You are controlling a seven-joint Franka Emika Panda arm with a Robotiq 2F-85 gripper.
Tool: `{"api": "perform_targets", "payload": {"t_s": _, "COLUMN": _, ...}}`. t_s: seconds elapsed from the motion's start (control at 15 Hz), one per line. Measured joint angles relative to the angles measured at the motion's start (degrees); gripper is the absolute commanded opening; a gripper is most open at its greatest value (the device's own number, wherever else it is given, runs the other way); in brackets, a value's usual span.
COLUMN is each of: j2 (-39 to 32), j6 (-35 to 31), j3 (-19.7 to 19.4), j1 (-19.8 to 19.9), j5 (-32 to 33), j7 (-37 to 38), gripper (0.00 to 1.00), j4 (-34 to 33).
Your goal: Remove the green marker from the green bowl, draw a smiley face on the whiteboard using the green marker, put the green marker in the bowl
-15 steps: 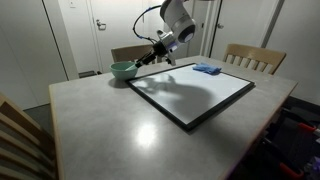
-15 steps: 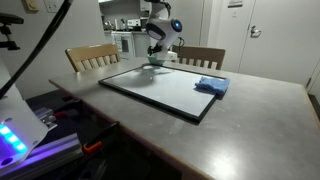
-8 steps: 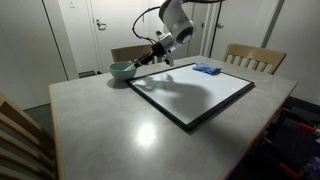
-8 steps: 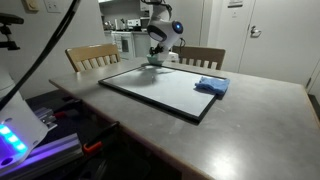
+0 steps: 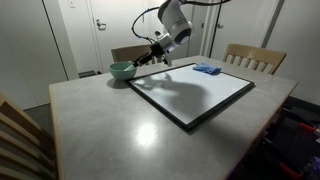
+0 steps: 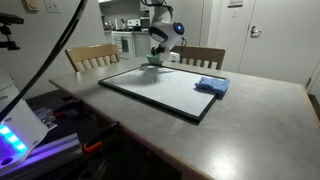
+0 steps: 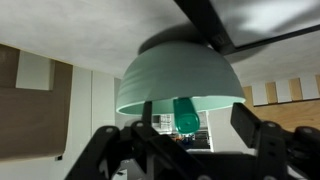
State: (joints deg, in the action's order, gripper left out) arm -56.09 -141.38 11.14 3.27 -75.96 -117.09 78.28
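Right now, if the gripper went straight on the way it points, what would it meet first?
Probably the green marker. In the wrist view it stands at the rim of the green bowl, straight ahead between the open jaws of the gripper. The bowl itself would come next. Depth is hard to judge here.

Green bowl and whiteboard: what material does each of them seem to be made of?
The green bowl looks like plastic, or possibly glazed ceramic: its mint walls are smooth and even, with a soft sheen and no pattern. The whiteboard has a smooth, even white face, probably a coated panel. Its thin black edge could be plastic or metal; the pictures do not show which.
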Motion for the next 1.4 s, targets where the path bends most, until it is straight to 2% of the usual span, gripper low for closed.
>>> {"api": "perform_targets", "payload": {"t_s": 0.07, "j2": -0.21, "j6": 0.00, "j3": -0.06, "j1": -0.03, "j5": 0.03, "j7": 0.00, "gripper": 0.63, "j4": -0.36}}
{"api": "perform_targets", "payload": {"t_s": 0.13, "j2": -0.35, "j6": 0.00, "j3": -0.12, "j1": -0.04, "j5": 0.05, "j7": 0.00, "gripper": 0.65, "j4": -0.70}}
{"api": "perform_targets", "payload": {"t_s": 0.2, "j2": -0.46, "j6": 0.00, "j3": -0.17, "j1": -0.06, "j5": 0.08, "j7": 0.00, "gripper": 0.61, "j4": -0.99}}
{"api": "perform_targets", "payload": {"t_s": 0.47, "j2": -1.20, "j6": 0.00, "j3": -0.22, "j1": -0.23, "j5": 0.11, "j7": 0.00, "gripper": 0.62, "j4": -2.05}}
{"api": "perform_targets", "payload": {"t_s": 0.67, "j2": -1.64, "j6": 0.00, "j3": -0.22, "j1": -0.49, "j5": 0.11, "j7": 0.00, "gripper": 0.56, "j4": -2.56}}
{"api": "perform_targets", "payload": {"t_s": 0.87, "j2": -1.65, "j6": -0.02, "j3": -0.25, "j1": -0.71, "j5": 0.13, "j7": 0.00, "gripper": 0.42, "j4": -2.57}}
{"api": "perform_targets", "payload": {"t_s": 0.93, "j2": -1.65, "j6": -0.02, "j3": -0.26, "j1": -0.75, "j5": 0.13, "j7": 0.00, "gripper": 0.43, "j4": -2.57}}
{"api": "perform_targets", "payload": {"t_s": 1.0, "j2": -1.65, "j6": -0.02, "j3": -0.27, "j1": -0.79, "j5": 0.14, "j7": 0.00, "gripper": 0.32, "j4": -2.58}}
{"api": "perform_targets", "payload": {"t_s": 1.13, "j2": -1.65, "j6": -0.02, "j3": -0.29, "j1": -0.82, "j5": 0.15, "j7": 0.00, "gripper": 0.33, "j4": -2.58}}
{"api": "perform_targets", "payload": {"t_s": 1.2, "j2": -1.65, "j6": -0.03, "j3": -0.30, "j1": -0.83, "j5": 0.16, "j7": 0.00, "gripper": 0.28, "j4": -2.58}}
{"api": "perform_targets", "payload": {"t_s": 1.27, "j2": -1.65, "j6": -0.03, "j3": -0.31, "j1": -0.84, "j5": 0.17, "j7": 0.00, "gripper": 0.28, "j4": -2.58}}
{"api": "perform_targets", "payload": {"t_s": 1.4, "j2": -1.66, "j6": -0.03, "j3": -0.31, "j1": -0.85, "j5": 0.23, "j7": 0.00, "gripper": 0.15, "j4": -2.58}}
